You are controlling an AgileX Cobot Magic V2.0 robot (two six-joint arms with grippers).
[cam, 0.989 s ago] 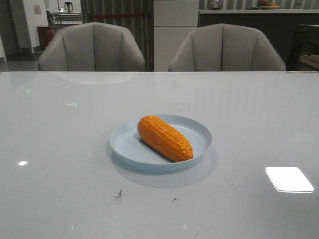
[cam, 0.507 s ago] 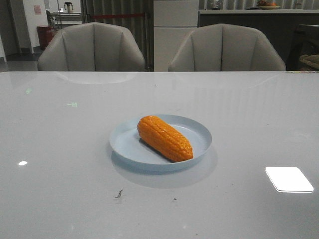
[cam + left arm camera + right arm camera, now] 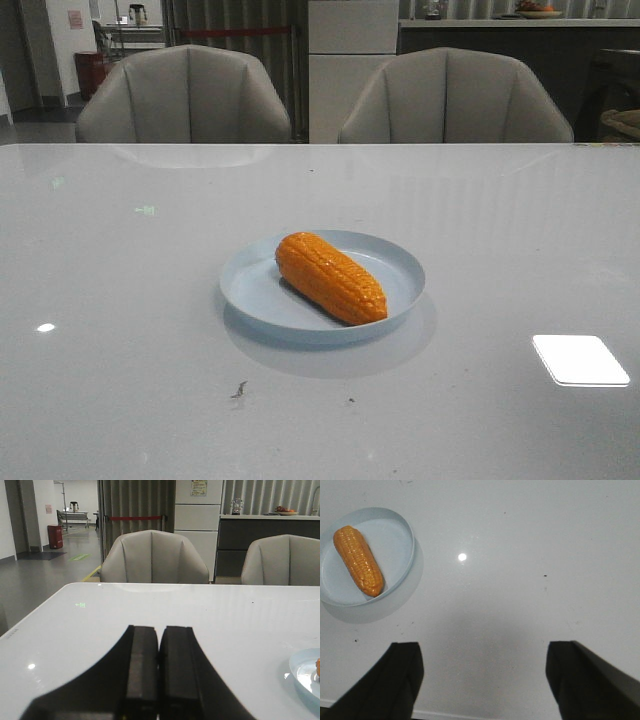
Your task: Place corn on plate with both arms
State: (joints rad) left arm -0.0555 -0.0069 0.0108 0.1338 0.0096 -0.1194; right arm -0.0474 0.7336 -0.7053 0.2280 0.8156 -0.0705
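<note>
Looking across the glossy white table [image 3: 120, 380], we see the corn [image 3: 331, 277] lying diagonally inside the plate [image 3: 250, 290]. Behind stand 2 grey chairs [image 3: 185, 95], then a dim room with a red bin [image 3: 90, 70]. Our left gripper [image 3: 159, 645] is closed, pads touching; our right gripper [image 3: 482, 672] is spread wide, empty.

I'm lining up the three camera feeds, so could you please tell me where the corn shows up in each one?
Front view: the corn lies diagonally on the plate, mid-table.
Left wrist view: only an orange sliver of it shows at the right edge, on the plate's cut-off rim.
Right wrist view: it lies in the upper left, on the plate.
Shared landmark: the pale blue plate.
</note>
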